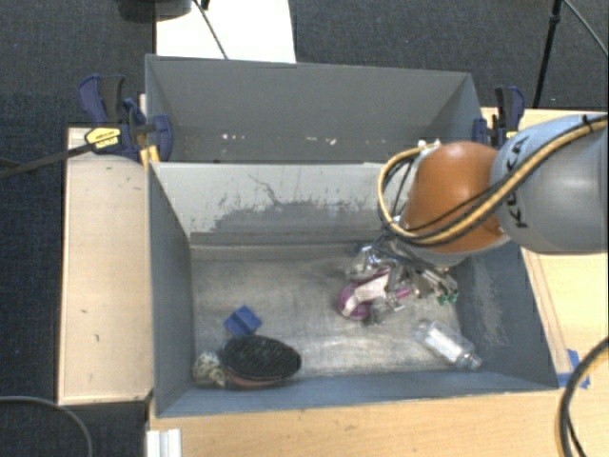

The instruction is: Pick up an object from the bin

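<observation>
My gripper [387, 274] hangs low in the right middle of the bin, under the arm's orange cover. Right at its tip lies a purple and white crumpled thing [356, 299], touching it or very close to it. A small green and white piece [445, 296] sits just to the gripper's right. A clear little bottle [447, 343] lies on its side nearer the front right corner.
In the front left corner a black round brush [261, 359] lies by a small blue block [243, 320] and a beige lump [206, 367]. The arm and its cables cover the bin's right rear part.
</observation>
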Controlling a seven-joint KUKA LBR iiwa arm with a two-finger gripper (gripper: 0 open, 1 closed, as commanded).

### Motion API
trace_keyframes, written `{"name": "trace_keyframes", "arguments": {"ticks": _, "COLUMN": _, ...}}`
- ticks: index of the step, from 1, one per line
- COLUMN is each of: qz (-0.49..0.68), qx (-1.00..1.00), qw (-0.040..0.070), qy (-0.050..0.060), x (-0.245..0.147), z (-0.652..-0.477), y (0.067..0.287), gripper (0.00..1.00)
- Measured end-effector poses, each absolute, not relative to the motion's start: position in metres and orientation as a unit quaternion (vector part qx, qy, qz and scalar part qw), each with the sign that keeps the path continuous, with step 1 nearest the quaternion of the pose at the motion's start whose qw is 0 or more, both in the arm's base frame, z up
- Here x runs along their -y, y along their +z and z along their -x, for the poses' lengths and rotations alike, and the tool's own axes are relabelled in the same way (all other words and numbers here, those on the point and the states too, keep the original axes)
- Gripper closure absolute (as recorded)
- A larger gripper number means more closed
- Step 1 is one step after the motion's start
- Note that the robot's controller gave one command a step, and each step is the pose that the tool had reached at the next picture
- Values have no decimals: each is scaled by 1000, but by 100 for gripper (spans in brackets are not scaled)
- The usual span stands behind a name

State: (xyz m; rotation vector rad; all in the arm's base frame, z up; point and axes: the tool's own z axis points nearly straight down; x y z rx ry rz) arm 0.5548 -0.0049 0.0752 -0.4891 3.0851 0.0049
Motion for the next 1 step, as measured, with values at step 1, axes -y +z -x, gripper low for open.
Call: {"name": "trace_keyframes", "arguments": {"ticks": 1, "qz": 152, "qx": -988, "qw": 5, "qy": -1, "x": 30, "z": -551, "y": 222, "gripper": 100}}
